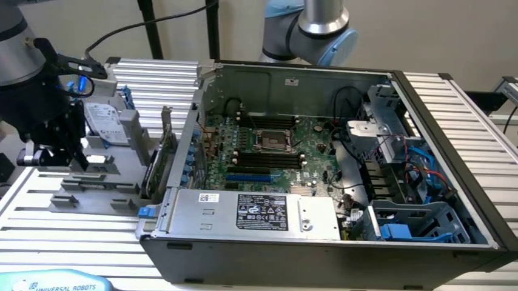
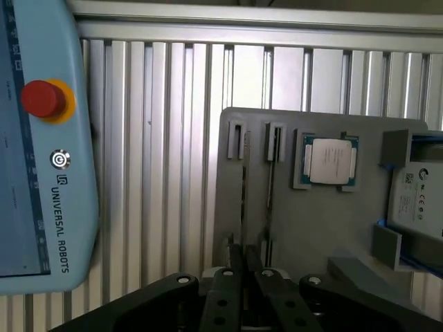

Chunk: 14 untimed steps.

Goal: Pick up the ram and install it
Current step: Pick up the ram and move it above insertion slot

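Observation:
The ram (image 2: 243, 194) shows edge-on as a thin dark stick held in my gripper above a grey fixture (image 2: 311, 228). Its near end runs in between the black fingers of my gripper (image 2: 244, 257), which stand almost together on it. In the exterior view my gripper (image 1: 77, 162) hangs just over that fixture (image 1: 89, 194), at the exterior view's left, beside the open computer case (image 1: 453, 157). Inside the case lies the green motherboard (image 1: 312, 136) with its black memory slots (image 1: 267, 159). A second thin line (image 2: 268, 194) sits in a holder of the fixture; what it is I cannot tell.
On the fixture lie a processor chip (image 2: 330, 160) and a silver hard drive (image 2: 415, 194) (image 1: 105, 121). A green expansion card (image 1: 166, 145) stands upright between fixture and case. A teach pendant (image 2: 41, 173) with a red stop button (image 2: 41, 99) lies on the ribbed table.

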{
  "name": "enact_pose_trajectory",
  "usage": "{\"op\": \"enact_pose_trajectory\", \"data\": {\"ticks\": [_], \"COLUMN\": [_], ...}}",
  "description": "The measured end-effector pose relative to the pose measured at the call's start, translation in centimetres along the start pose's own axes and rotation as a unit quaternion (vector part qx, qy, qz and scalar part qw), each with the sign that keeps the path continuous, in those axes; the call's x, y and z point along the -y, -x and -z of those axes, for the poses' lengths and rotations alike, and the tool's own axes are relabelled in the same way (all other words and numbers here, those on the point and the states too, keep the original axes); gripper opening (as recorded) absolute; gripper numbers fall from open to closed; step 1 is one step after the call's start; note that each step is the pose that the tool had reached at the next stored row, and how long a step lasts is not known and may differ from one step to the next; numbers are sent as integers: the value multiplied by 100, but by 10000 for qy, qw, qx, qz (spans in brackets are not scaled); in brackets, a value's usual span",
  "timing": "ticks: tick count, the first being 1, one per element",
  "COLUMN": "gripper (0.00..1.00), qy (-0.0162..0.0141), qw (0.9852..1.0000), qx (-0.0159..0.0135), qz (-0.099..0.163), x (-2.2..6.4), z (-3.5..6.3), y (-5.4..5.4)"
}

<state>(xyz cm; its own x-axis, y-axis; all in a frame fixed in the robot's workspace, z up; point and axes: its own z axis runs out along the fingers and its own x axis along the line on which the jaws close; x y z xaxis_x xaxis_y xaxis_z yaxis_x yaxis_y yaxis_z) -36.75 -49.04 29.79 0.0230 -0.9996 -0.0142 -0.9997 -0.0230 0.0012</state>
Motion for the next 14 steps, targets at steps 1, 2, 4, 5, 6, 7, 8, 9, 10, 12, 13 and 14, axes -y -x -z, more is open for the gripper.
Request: {"op": "enact_pose_trajectory", "data": {"ticks": [1,2,4,5,6,7,8,9,10,12,13,14], "gripper": [14,14,14,14,14,14,14,14,14,14,14,14], "qy": [0,-1,0,-1,-1,-1,-1,-2,-2,-2,-2,-3], "qw": [10000,10000,10000,10000,10000,10000,10000,10000,10000,10000,9999,9999], "qx": [6,13,23,29,35,41,48,57,65,83,93,102], "qz": [3,5,10,13,16,19,23,27,30,38,41,45], "x": [14,29,59,78,99,120,142,167,191,245,274,303], "z": [28,58,117,147,177,206,234,261,288,344,371,398], "y": [0,0,0,0,0,0,-1,-1,-1,-1,-1,-2]}}
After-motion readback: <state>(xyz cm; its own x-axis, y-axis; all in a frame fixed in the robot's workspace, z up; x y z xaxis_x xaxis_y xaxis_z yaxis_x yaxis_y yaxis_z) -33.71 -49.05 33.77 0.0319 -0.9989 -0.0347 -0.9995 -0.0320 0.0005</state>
